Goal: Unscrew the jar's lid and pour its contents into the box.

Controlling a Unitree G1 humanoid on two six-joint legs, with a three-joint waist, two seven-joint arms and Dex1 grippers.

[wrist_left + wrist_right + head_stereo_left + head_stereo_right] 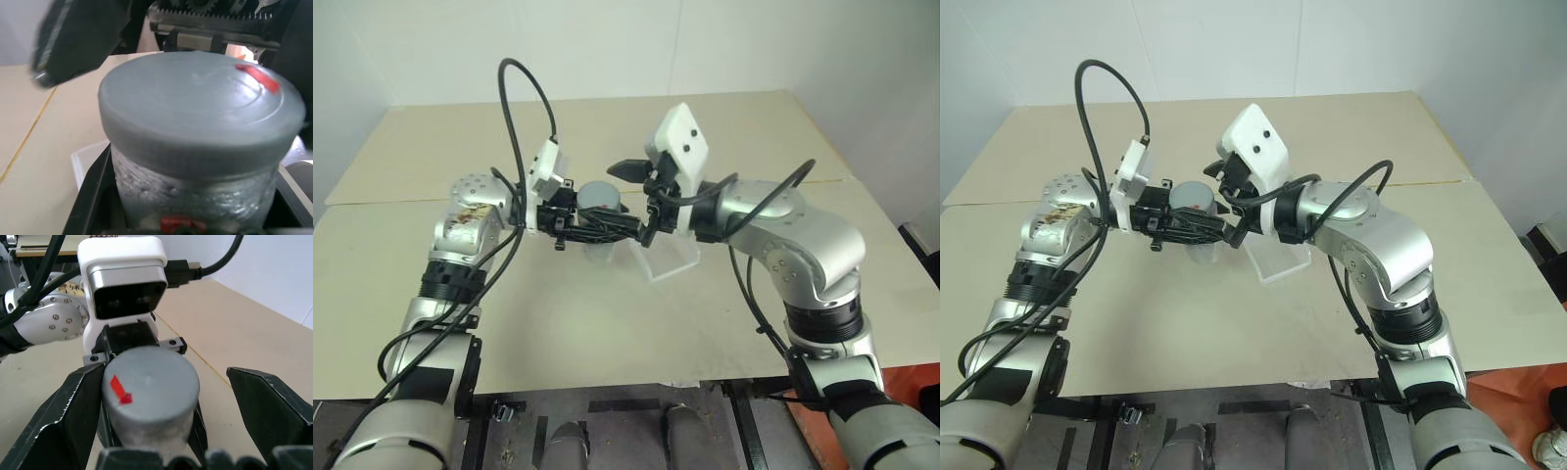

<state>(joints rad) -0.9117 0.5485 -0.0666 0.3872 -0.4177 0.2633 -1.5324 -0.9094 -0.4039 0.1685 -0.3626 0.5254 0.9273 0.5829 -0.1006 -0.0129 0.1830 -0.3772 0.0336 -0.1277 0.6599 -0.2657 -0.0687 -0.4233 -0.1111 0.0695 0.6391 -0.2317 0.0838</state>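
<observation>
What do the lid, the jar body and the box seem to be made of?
The lid looks like matte grey plastic, with a smooth edge and a small red mark on top; metal cannot be excluded. The jar body seems clear plastic or glass, because crinkled silvery contents show through its wall. The box appears to be thin transparent plastic: the table shows through it.

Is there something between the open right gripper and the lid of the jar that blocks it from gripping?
Nothing visible blocks it. The left gripper holds the jar by its body, below the lid. The right gripper is open with one finger on each side of the lid, and the gaps between them look free.
</observation>
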